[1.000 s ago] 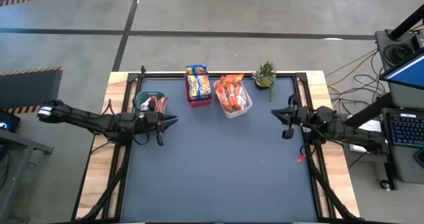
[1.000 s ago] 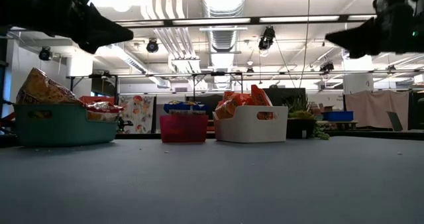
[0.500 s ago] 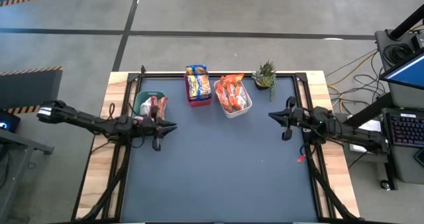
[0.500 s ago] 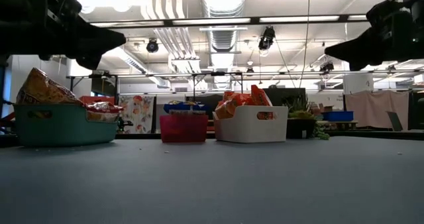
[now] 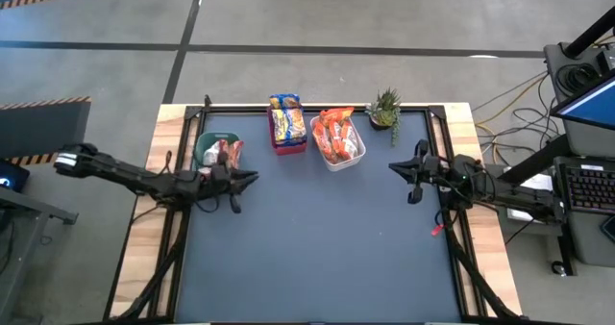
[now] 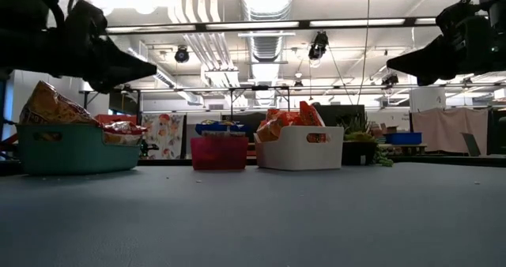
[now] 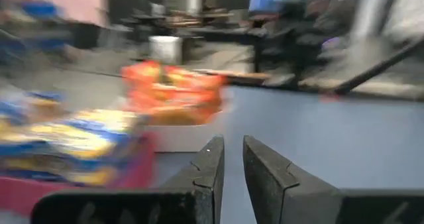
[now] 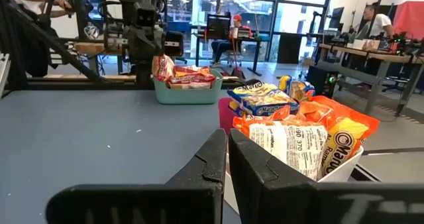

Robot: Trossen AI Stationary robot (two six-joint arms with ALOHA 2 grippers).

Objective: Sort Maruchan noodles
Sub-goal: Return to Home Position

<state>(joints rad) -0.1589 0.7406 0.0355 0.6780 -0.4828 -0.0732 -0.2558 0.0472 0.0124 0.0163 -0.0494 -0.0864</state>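
Every pack of Maruchan noodles (image 5: 334, 136) sits binned along the bench's (image 5: 317, 248) far edge. Red ones fill the green bin (image 6: 75, 152) near the far left corner, yellow-and-blue the red bin (image 6: 219, 155), orange the white bin (image 6: 304, 150). The left gripper (image 5: 250, 177) hovers by the left edge, fingers together on nothing. The right gripper (image 5: 394, 167), by the right edge, is likewise pinched empty. Both hang clear, I'd say, because the sorting looks finished.

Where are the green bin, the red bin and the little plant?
green bin (image 6: 79, 152): low view, on its front wall.
red bin (image 6: 219, 155): low view, on its front wall.
plant (image 5: 386, 105): high view, on its spiky leaves.
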